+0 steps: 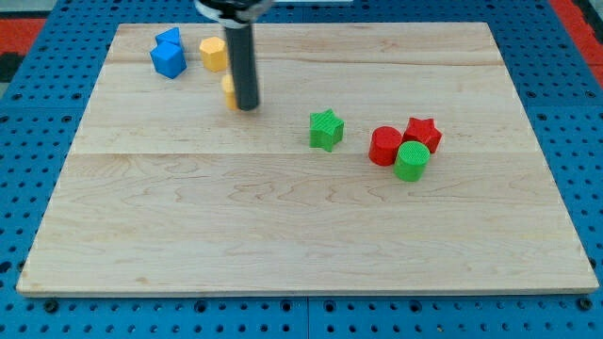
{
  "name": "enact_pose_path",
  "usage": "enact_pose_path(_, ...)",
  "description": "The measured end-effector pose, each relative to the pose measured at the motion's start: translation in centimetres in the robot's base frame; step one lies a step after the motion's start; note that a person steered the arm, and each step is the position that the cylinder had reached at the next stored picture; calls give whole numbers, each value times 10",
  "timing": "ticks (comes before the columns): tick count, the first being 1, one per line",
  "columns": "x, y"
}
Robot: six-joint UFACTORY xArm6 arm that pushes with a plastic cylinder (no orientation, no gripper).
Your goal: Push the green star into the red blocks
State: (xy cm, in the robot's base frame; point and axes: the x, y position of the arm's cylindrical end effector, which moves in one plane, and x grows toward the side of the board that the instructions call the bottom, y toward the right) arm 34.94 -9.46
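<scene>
The green star (pixel 326 129) lies near the middle of the wooden board (pixel 301 226). To its right sit a red cylinder (pixel 384 146) and a red star (pixel 422 133), with a green cylinder (pixel 412 161) touching both from below. My tip (pixel 246 105) rests on the board well to the left of the green star, apart from it. A small yellow block (pixel 228 90) shows just left of the rod, partly hidden by it.
A yellow hexagonal block (pixel 213 54) and two blue blocks (pixel 169 55) sit at the view's top left. The board lies on a blue pegboard surface (pixel 38 104).
</scene>
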Motion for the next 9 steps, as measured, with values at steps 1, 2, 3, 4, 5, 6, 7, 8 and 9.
enact_pose_path(1, -35, -44)
enact_pose_path(2, -19, -32)
enact_pose_path(3, 45, -3)
enact_pose_path(4, 56, 73)
enact_pose_path(5, 62, 140)
enact_pose_path(6, 64, 163)
enact_pose_path(7, 66, 157)
enact_pose_path(8, 68, 178)
enact_pose_path(9, 82, 160)
